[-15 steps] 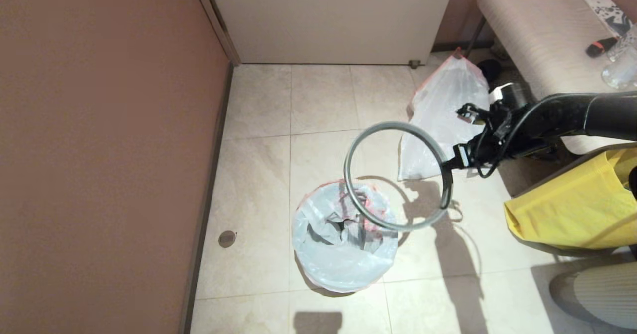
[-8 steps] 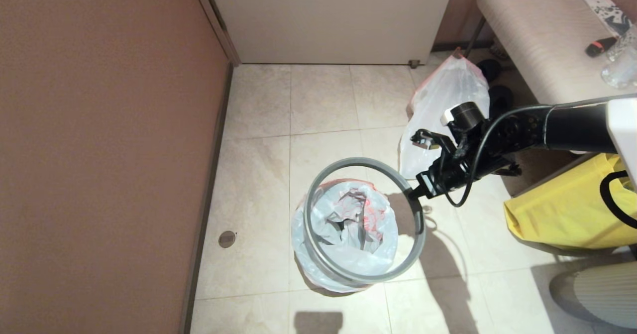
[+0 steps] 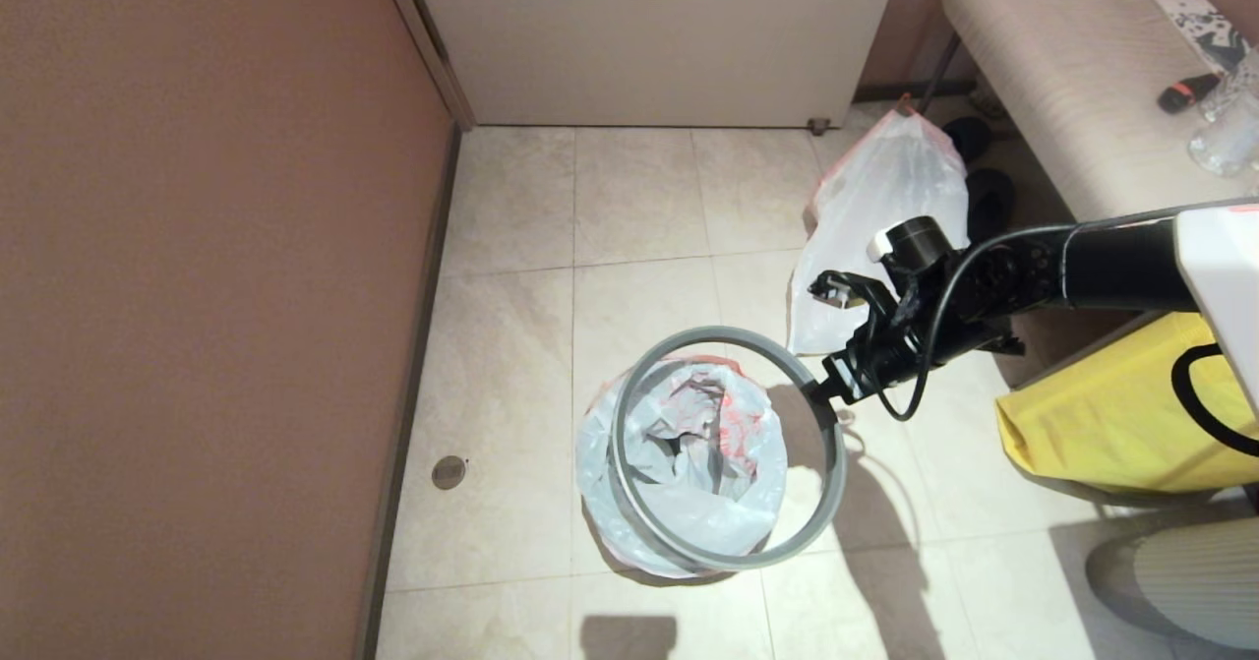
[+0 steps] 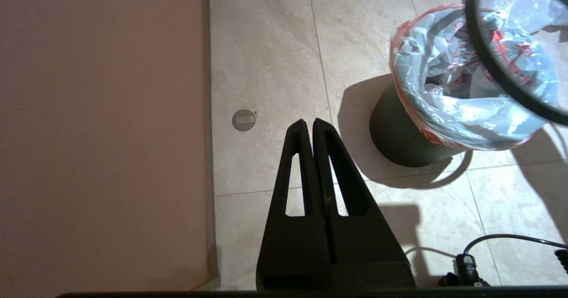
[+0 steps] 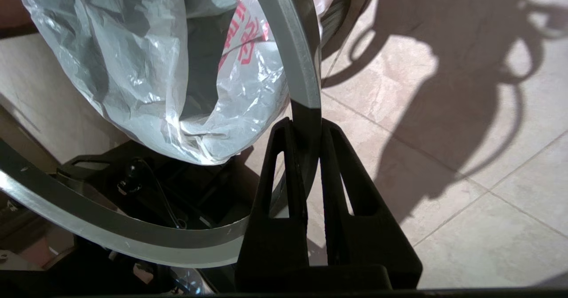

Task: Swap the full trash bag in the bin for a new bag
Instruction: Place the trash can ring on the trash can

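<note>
The bin [image 4: 397, 136], a small black wastebasket, stands on the tiled floor. The new bag [image 3: 689, 444] lines it, its white plastic with an orange hem folded over the rim. My right gripper [image 3: 821, 391] is shut on the thin grey ring [image 3: 836, 463], which hangs tilted just above the bin's mouth, shifted toward the gripper's side. In the right wrist view the ring [image 5: 297, 58] is pinched in the right gripper [image 5: 306, 122], with the new bag [image 5: 146, 67] beyond. The full trash bag [image 3: 880, 217] stands behind my right arm. My left gripper [image 4: 309, 122] is shut and empty, off to the bin's left.
A brown wall [image 3: 197, 296] runs along the left, with a floor drain [image 3: 449, 472] near it. A white door [image 3: 649, 40] closes the back. A yellow fabric bag [image 3: 1111, 414] and a padded bench [image 3: 1072, 70] stand at the right.
My right gripper has carried the grey ring to the left, from beside the full trash bag to just over the bin's mouth. The left gripper has not moved.
</note>
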You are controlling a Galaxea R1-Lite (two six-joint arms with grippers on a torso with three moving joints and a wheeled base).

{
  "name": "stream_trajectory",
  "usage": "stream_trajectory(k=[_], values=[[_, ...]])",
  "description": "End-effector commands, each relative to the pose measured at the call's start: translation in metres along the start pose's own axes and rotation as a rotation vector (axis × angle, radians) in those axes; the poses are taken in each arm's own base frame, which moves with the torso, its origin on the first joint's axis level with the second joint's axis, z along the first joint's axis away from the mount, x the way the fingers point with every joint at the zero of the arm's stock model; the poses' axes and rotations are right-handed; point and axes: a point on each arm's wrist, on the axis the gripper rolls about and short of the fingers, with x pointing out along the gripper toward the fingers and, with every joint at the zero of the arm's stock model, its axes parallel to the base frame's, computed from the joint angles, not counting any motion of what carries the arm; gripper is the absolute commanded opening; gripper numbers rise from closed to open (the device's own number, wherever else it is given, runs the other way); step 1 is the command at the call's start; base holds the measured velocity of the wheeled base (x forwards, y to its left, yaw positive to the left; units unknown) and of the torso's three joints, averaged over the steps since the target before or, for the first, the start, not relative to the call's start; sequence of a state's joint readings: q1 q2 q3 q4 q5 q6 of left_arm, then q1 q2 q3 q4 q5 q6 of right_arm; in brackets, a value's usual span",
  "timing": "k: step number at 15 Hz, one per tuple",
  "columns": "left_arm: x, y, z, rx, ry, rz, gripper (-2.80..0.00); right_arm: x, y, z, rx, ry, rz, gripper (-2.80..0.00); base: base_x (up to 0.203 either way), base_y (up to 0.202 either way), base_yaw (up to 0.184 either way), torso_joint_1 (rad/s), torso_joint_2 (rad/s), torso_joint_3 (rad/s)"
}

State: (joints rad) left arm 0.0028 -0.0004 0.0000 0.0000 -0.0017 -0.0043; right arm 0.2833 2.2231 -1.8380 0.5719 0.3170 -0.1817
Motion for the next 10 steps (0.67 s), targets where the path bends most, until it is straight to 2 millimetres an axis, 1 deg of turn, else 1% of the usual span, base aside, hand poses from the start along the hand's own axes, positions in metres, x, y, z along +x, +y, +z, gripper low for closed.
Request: stream_trajectory(k=[1,4,6,7,8,10], values=[[0.0,0.0,0.0,-0.002,0.002,0.0,-2.8,0.023,0.013,-0.008,-0.022,0.065,0.031,-2.8,0.0,0.0,0.0,0.0,0.0,0.0],[0.0,0.0,0.0,0.0,0.001,0.0,-2.8,0.039,0.031,-0.014,-0.085,0.122,-0.01,-2.8,0.0,0.0,0.0,0.0,0.0,0.0],[0.0,0.0,0.0,0.0,0.001,0.0,-2.8,0.043,0.046,-0.015,-0.11,0.139,-0.004,-2.8,0.0,0.0,0.0,0.0,0.0,0.0],[0.0,0.0,0.0,0.0,0.0,0.0,-2.8,0.045,0.05,-0.016,-0.116,0.132,-0.005,-2.8,0.0,0.0,0.0,0.0,0.0,0.0],[0.0,0.0,0.0,-0.001,0.001,0.0,-2.8,0.047,0.05,-0.016,-0.115,0.116,-0.007,-2.8,0.0,0.0,0.0,0.0,0.0,0.0],[0.0,0.0,0.0,-0.001,0.0,0.0,-2.8,0.059,0.05,-0.013,-0.12,-0.006,-0.02,-2.8,0.0,0.0,0.0,0.0,0.0,0.0]])
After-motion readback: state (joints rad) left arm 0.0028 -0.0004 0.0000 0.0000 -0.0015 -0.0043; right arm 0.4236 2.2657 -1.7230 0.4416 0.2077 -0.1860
